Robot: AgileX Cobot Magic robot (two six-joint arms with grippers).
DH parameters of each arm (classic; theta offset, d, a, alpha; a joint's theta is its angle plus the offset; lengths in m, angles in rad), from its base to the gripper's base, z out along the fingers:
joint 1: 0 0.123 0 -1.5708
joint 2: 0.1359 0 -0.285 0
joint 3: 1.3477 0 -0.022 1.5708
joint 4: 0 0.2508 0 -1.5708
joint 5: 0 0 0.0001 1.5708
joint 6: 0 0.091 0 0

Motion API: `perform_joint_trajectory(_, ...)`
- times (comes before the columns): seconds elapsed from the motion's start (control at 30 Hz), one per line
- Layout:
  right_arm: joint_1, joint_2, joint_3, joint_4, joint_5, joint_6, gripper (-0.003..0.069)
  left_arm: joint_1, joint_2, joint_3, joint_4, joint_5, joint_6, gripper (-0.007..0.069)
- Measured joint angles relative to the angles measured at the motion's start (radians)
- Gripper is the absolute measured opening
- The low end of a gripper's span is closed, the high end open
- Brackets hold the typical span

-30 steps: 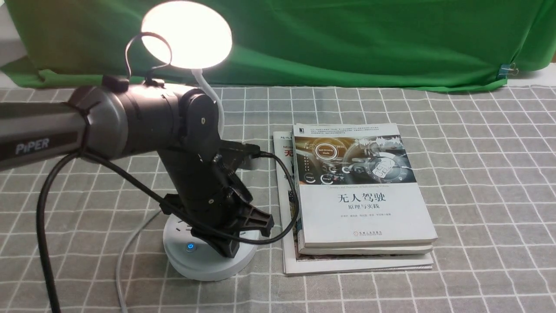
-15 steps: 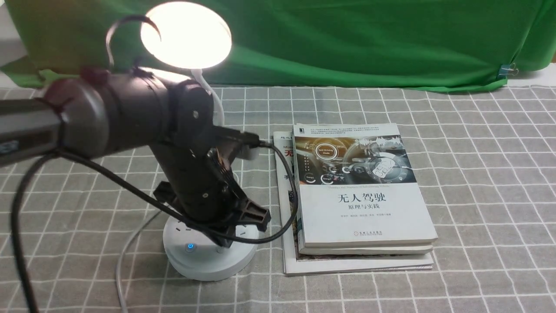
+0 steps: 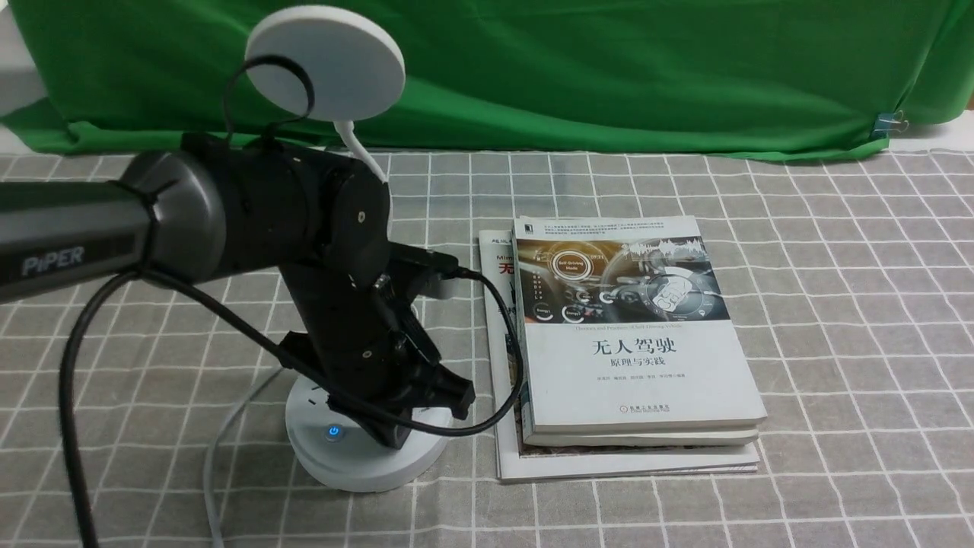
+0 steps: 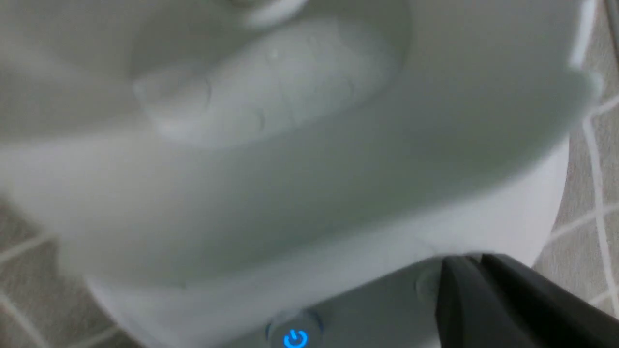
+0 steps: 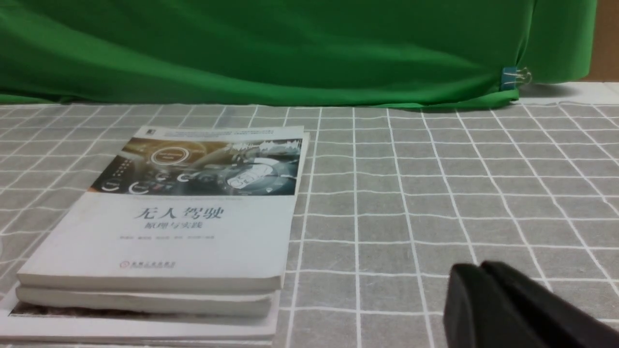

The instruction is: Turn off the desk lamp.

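Lowered again, the left gripper [image 3: 397,435], drawn together, is being pressed onto the base of the desk lamp [image 3: 358,468]; no light is being emitted now, so the task looks done.

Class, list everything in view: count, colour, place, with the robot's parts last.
desk lamp: one, white, head unlit, left of the books
books: three stacked, whitish covers, table centre
tablecloth: one, grey checked, under everything
backdrop cloth: one, green, behind the table
binder clip: one, blue, on the cloth's right edge
left arm: one, dark grey, over the lamp base
left end effector: black, shut, at the lamp base
right end effector: black, shut, above bare tablecloth
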Motion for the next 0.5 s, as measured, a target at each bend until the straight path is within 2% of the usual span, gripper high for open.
perform_joint_trajectory(0.13, 0.0, 0.0, 0.0, 0.0, 0.0, 0.0, 0.0035, 0.0, -0.105, 0.015, 0.0, 0.014, -0.006, 0.0019)
perform_joint_trajectory(0.3, 0.0, 0.0, 0.0, 0.0, 0.0, 0.0, 0.0035, 0.0, -0.312, 0.157, -0.001, -0.044, -0.006, 0.0019)
perform_joint_trajectory(0.37, 0.0, 0.0, 0.0, 0.0, 0.0, 0.0, 0.0035, 0.0, -0.391, 0.233, 0.0, -0.1, -0.006, 0.0019)
perform_joint_trajectory(0.43, 0.0, 0.0, 0.0, 0.0, 0.0, 0.0, 0.0035, 0.0, -0.547, 0.364, 0.012, -0.25, -0.005, 0.0019)
perform_joint_trajectory(0.5, 0.0, 0.0, 0.0, 0.0, 0.0, 0.0, 0.0035, 0.0, -0.615, 0.432, 0.016, -0.319, -0.005, 0.0019)
